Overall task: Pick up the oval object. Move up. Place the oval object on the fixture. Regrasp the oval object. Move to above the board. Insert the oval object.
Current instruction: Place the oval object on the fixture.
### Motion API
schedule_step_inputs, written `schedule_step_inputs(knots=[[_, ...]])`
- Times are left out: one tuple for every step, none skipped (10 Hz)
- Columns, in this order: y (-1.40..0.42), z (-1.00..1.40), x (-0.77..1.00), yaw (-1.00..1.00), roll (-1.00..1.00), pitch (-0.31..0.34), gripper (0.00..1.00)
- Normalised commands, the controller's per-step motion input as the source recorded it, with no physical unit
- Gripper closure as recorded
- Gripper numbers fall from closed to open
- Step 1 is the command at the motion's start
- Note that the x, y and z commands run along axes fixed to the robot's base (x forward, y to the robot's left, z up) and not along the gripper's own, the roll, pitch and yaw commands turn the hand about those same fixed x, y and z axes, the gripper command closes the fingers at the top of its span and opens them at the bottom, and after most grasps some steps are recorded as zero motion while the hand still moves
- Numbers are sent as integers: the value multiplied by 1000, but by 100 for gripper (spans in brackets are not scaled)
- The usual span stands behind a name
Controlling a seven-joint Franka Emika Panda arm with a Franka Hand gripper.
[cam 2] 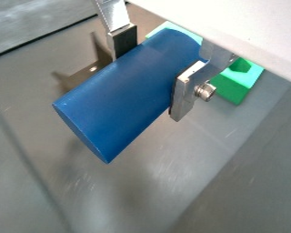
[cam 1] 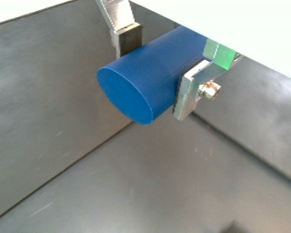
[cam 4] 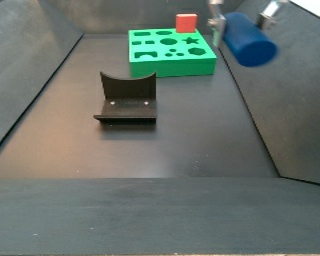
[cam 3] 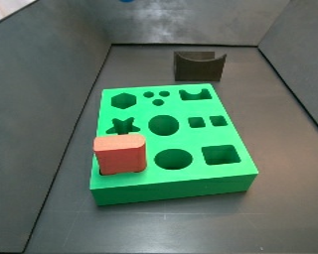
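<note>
My gripper [cam 1: 160, 64] is shut on the oval object [cam 1: 148, 80], a smooth blue peg lying crosswise between the silver fingers [cam 1: 193, 88]. Both wrist views show this grip [cam 2: 156, 68], with the peg [cam 2: 117, 102] sticking out well past the pads. In a side view the gripper [cam 4: 243, 24] holds the peg [cam 4: 250, 43] high in the air, to the right of the green board [cam 4: 170, 62]. The board [cam 3: 189, 174] has shaped holes in its top face. The dark fixture [cam 4: 127, 98] stands on the floor apart from the board, also seen in a side view [cam 3: 199, 65].
A red rounded-square block [cam 3: 119, 155] sits on a corner of the board, also seen in a side view [cam 4: 187, 22]. Part of the green board [cam 2: 239, 80] shows beyond the peg in a wrist view. Dark walls enclose the grey floor [cam 4: 149, 150].
</note>
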Motion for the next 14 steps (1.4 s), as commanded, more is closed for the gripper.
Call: schedule_step_inputs(knots=[[-521,19,1000,-157,-190,143,100],[-481,20,1000,-92,-174,131,100],[-426,20,1000,-40,-133,134,100],[-400,18,1000,-24,-117,135,100],[-348,16,1000,2,-101,128,100],[-325,17,1000,6,-99,131,100],[-266,18,1000,13,-92,140,100],[-242,17,1000,14,-88,140,100],[-197,14,1000,15,-78,142,100],[-161,14,1000,19,-66,147,100],[124,-9,1000,20,-1000,-93,100],[170,-11,1000,13,-1000,-87,100],[163,-15,1000,5,-1000,-77,100],[126,-10,1000,2,-1000,-54,100]])
